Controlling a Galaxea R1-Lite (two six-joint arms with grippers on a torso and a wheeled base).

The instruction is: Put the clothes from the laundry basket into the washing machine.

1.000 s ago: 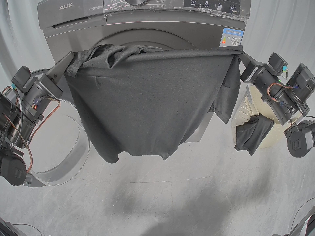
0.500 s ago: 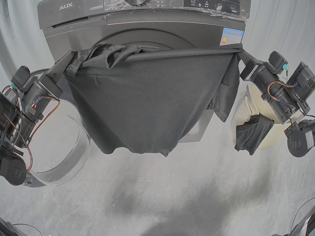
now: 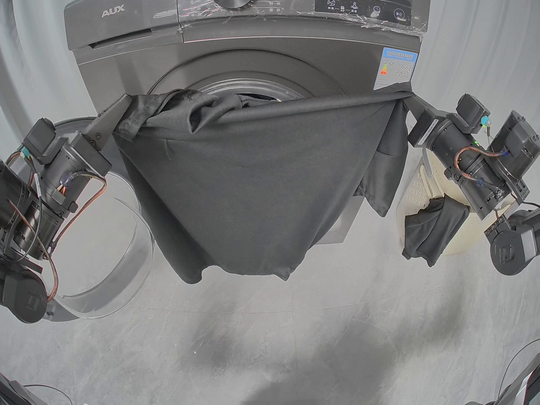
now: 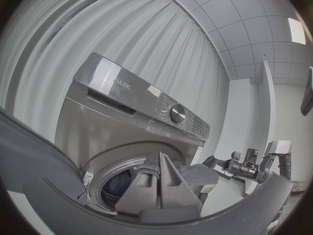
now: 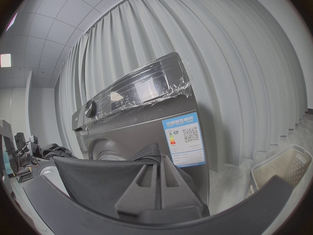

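A dark grey garment (image 3: 253,181) hangs stretched between both grippers in front of the washing machine (image 3: 242,35), covering most of its round opening (image 3: 253,88). My left gripper (image 3: 121,111) is shut on the garment's bunched left corner (image 4: 151,165). My right gripper (image 3: 409,98) is shut on the garment's right corner (image 5: 148,154). The cloth's lower edge dangles well above the floor. The cream laundry basket (image 3: 419,189) stands on the floor at the right of the machine, with another dark garment (image 3: 433,226) draped over its rim.
The machine's round glass door (image 3: 104,243) stands swung open at the left, below my left arm. Grey floor spreads in front of the machine. Pale curtains hang behind it.
Both grippers have lowered a little with the garment, so the top rim of the drum opening now shows above the cloth. The left gripper moved slightly rightward.
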